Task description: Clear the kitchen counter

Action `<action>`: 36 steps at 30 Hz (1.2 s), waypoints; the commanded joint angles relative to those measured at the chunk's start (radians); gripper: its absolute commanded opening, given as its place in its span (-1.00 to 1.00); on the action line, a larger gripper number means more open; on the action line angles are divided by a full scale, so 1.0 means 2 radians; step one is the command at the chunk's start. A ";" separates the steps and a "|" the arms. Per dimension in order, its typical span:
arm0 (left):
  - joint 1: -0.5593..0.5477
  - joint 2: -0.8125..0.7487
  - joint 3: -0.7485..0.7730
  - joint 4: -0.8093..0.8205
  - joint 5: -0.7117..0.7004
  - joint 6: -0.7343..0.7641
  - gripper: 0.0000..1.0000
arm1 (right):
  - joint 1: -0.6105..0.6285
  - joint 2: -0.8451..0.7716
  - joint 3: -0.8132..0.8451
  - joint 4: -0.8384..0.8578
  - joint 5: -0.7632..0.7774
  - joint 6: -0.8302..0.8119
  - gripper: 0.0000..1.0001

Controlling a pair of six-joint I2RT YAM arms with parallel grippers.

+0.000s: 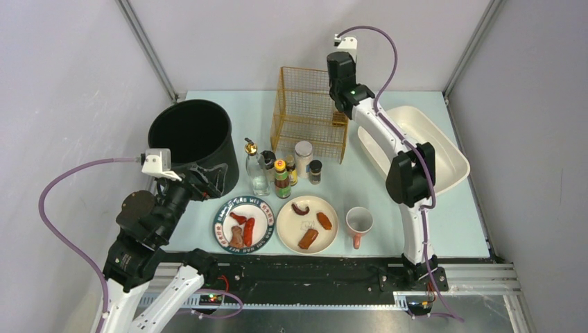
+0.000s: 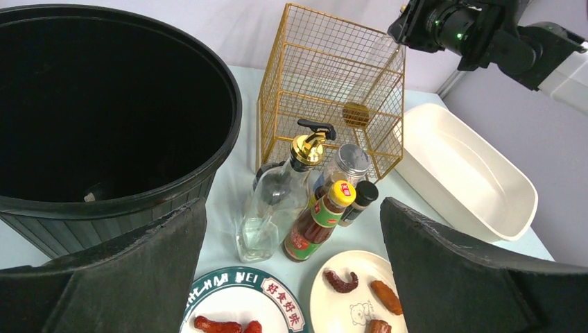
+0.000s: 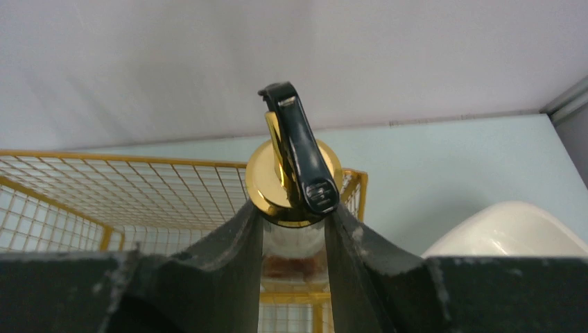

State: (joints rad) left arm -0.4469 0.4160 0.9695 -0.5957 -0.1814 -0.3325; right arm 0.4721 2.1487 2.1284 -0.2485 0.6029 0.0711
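Note:
The kitchen counter [image 1: 451,222] is pale mint green. My right gripper [image 1: 340,111] is shut on the neck of a glass bottle [image 3: 277,184] with a gold cap and black spout. It holds the bottle over the right end of the gold wire basket [image 1: 305,111]; the bottle's brown bottom shows through the mesh [image 2: 356,114]. My left gripper [image 1: 208,182] is open and empty, hovering beside the black bin [image 1: 188,135]. Between its fingers in the wrist view [image 2: 292,205] stand a clear oil bottle [image 2: 277,201] and a yellow-capped sauce bottle [image 2: 315,225].
Several more jars and bottles [image 1: 304,154] stand in front of the basket. A green-rimmed plate [image 1: 267,215] and a cream plate [image 1: 291,232] hold food pieces. A mug [image 1: 359,222] stands to their right. A white oval tub [image 1: 444,159] sits at the right.

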 commanded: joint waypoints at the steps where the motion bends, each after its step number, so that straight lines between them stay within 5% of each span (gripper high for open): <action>1: -0.002 -0.004 0.013 -0.003 -0.003 -0.003 0.97 | 0.000 -0.037 -0.011 0.052 0.016 0.031 -1.00; 8: -0.001 -0.011 0.012 -0.007 -0.002 -0.010 0.97 | 0.000 -0.048 -0.049 0.051 0.013 0.047 -0.97; 10: -0.001 -0.011 0.012 -0.008 -0.002 -0.011 0.97 | 0.000 -0.053 -0.056 0.052 0.015 0.049 -0.77; 13: -0.001 -0.011 0.011 -0.009 0.000 -0.012 0.97 | 0.002 -0.064 -0.067 0.055 0.017 0.047 -0.21; 21: -0.001 -0.015 0.012 -0.011 -0.002 -0.013 0.97 | 0.009 -0.098 -0.092 0.068 0.017 0.023 0.45; 36: -0.001 -0.027 0.027 -0.017 -0.004 -0.010 0.97 | 0.072 -0.269 -0.226 0.063 0.009 -0.032 0.60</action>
State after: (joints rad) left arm -0.4469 0.3763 0.9844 -0.6380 -0.1810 -0.3439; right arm 0.5636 1.7439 1.7237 -0.1539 0.6243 0.0505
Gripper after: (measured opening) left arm 0.985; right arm 0.797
